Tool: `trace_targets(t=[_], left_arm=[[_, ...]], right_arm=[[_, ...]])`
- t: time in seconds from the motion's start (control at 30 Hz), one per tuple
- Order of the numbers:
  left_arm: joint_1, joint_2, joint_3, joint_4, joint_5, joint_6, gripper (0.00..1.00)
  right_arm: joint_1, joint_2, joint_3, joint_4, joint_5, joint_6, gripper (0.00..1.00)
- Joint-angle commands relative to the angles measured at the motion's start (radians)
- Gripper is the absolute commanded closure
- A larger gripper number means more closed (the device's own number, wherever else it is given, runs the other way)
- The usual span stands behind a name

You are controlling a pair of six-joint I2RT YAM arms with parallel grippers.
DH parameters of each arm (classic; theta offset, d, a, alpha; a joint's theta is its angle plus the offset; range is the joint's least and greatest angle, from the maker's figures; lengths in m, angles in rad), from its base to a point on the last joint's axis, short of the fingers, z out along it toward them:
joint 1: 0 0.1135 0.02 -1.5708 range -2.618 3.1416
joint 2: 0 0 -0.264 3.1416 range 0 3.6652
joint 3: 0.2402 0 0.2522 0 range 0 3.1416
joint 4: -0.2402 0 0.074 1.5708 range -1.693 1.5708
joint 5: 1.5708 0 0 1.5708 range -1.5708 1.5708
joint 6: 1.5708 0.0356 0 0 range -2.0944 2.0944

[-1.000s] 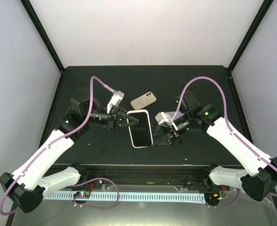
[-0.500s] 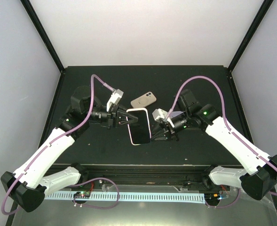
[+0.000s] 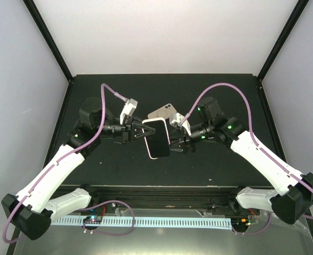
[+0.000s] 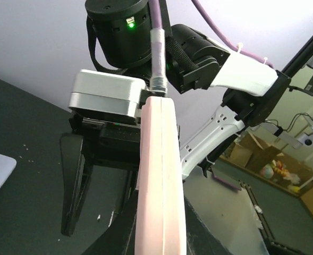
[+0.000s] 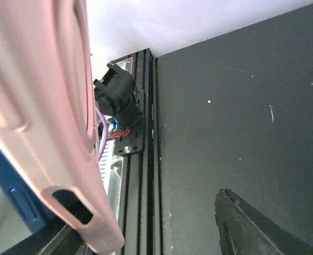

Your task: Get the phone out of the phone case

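Pink phone case (image 4: 159,175), clamped by the left gripper (image 3: 145,133), needs holding steady while the parted right gripper (image 3: 175,142) (nothing grasped) peels its rim back.

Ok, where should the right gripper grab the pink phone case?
Its free right long edge, from the right: the left gripper pinches the pink phone case by the opposite edge, lifted, leaving this thin rim facing the right gripper.

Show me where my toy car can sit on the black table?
Bare table along the back edge, behind the loose phone, and the near strip in front of the cased phone. The middle is crowded with both sets of jaws.
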Motion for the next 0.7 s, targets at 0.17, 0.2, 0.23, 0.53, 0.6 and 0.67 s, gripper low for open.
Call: trace_targets(t=[0.17,0.2,0.23,0.53,0.6,0.67], left_arm=[[-0.038,0.039,-0.035,-0.131,0.015,0.095,0.98],[-0.039,0.048,-0.037,-0.131,0.005,0.098,0.98],[-0.038,0.056,-0.039,-0.130,-0.007,0.102,0.98],[0.006,0.138,0.012,-0.028,-0.340,0.016,0.93],[0.030,0.150,0.035,-0.009,-0.416,0.002,0.68],[0.046,0.152,0.068,-0.028,-0.512,0.008,0.44]], right_arm=[[-0.006,0.018,0.114,0.270,-0.112,0.210,0.38],[-0.005,0.017,0.118,0.273,-0.118,0.219,0.38],[-0.005,0.017,0.121,0.275,-0.123,0.230,0.39],[-0.009,-0.021,0.018,0.309,-0.154,0.362,0.99],[-0.013,-0.027,-0.023,0.312,-0.131,0.410,0.99],[-0.028,-0.036,-0.069,0.333,-0.086,0.477,0.99]])
